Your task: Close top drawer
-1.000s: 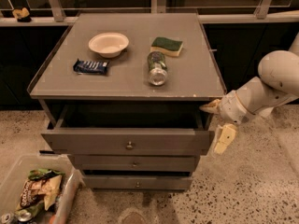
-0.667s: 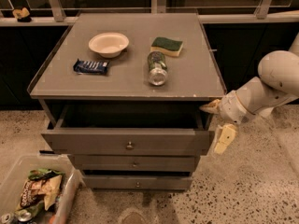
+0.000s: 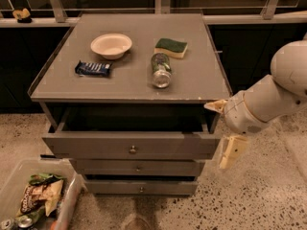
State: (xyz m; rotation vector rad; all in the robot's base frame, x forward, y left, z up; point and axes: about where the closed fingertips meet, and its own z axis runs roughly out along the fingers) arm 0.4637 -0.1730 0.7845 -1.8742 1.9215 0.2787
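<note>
The top drawer (image 3: 132,145) of the grey cabinet stands pulled out, its plain dark interior showing and a small round metal knob (image 3: 133,150) at the centre of its front panel. My gripper (image 3: 222,128) is at the right end of the drawer front, just beside the cabinet's front right corner. It is open and holds nothing: one cream finger (image 3: 215,105) points at the corner under the cabinet top, the other (image 3: 230,151) hangs down beside the drawer's right edge.
Two slimmer drawers (image 3: 138,167) sit below, nearly shut. On the cabinet top lie a white bowl (image 3: 111,45), a dark snack bar (image 3: 93,68), a metal drink can on its side (image 3: 160,70) and a green-yellow sponge (image 3: 171,47). A clear bin of snack packets (image 3: 36,195) stands on the floor at lower left.
</note>
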